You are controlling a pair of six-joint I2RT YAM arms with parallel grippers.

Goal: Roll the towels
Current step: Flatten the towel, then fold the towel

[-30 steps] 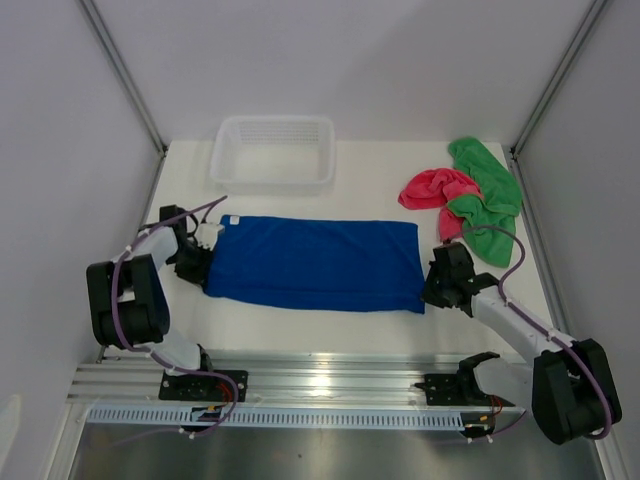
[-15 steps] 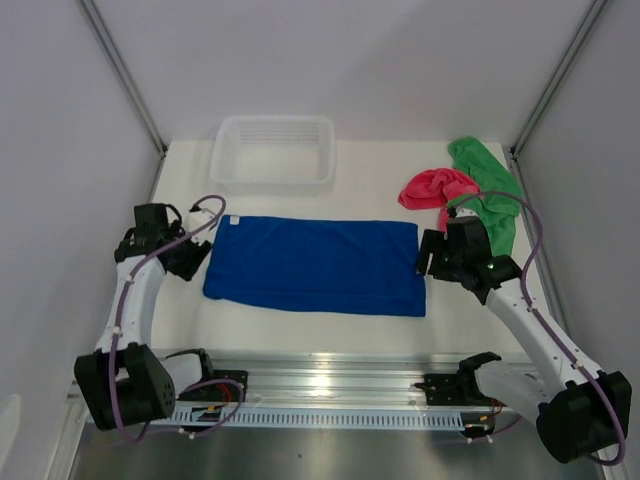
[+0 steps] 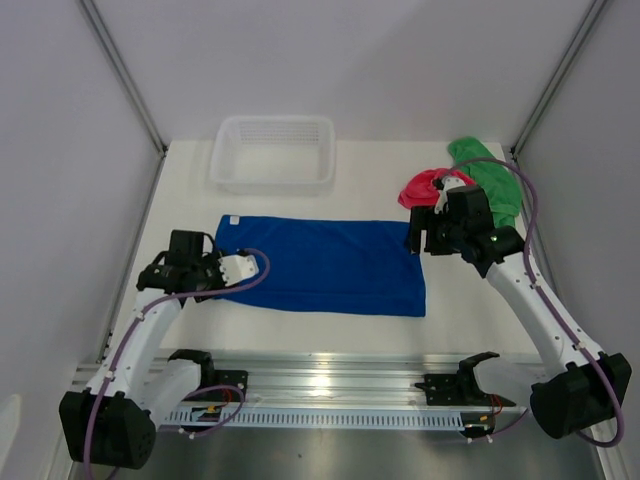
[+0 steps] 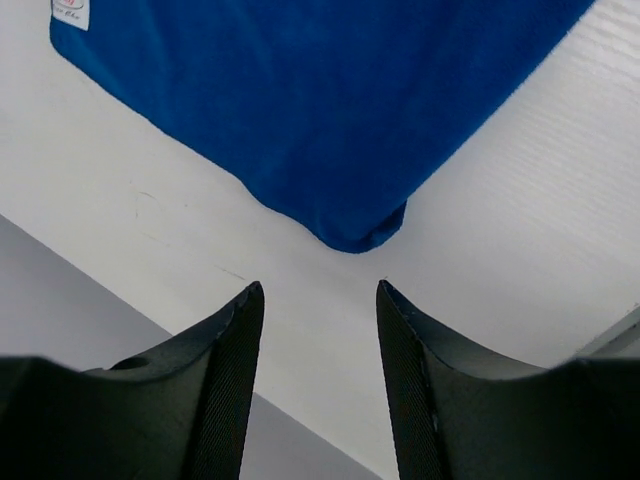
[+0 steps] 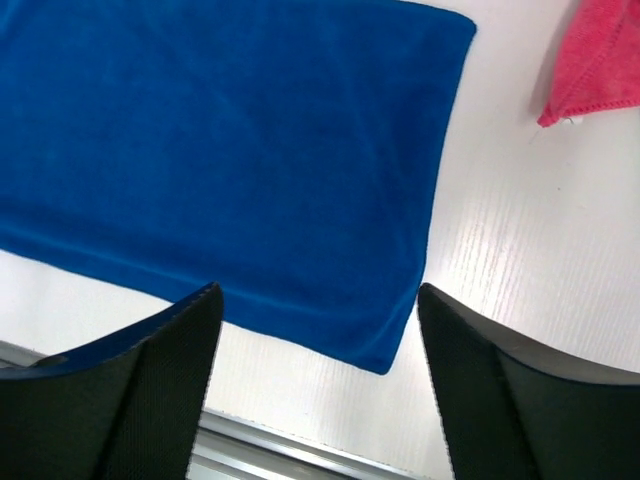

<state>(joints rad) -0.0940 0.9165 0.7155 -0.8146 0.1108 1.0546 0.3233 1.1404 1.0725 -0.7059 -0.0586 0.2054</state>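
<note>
The royal blue towel (image 3: 320, 265) lies spread flat across the middle of the table. My left gripper (image 3: 205, 283) hovers by its near-left corner (image 4: 355, 235), open, with only bare table between the fingers. A white label (image 4: 70, 10) marks the towel's far-left corner. My right gripper (image 3: 420, 238) hangs above the towel's right end (image 5: 385, 350), open wide and empty. The pink-red towel (image 3: 425, 187) lies crumpled at the back right, an edge of it showing in the right wrist view (image 5: 600, 70). Beside it lies the bright green towel (image 3: 492, 180), partly behind the right arm.
A white mesh basket (image 3: 272, 150) stands at the back, left of centre. Grey walls close in the table on both sides. A metal rail (image 3: 320, 385) with the arm bases runs along the near edge.
Both grippers have opened, let go of the blue towel's short ends and risen. The left one turned beside the near-left corner; the right one moved toward the far-right corner.
</note>
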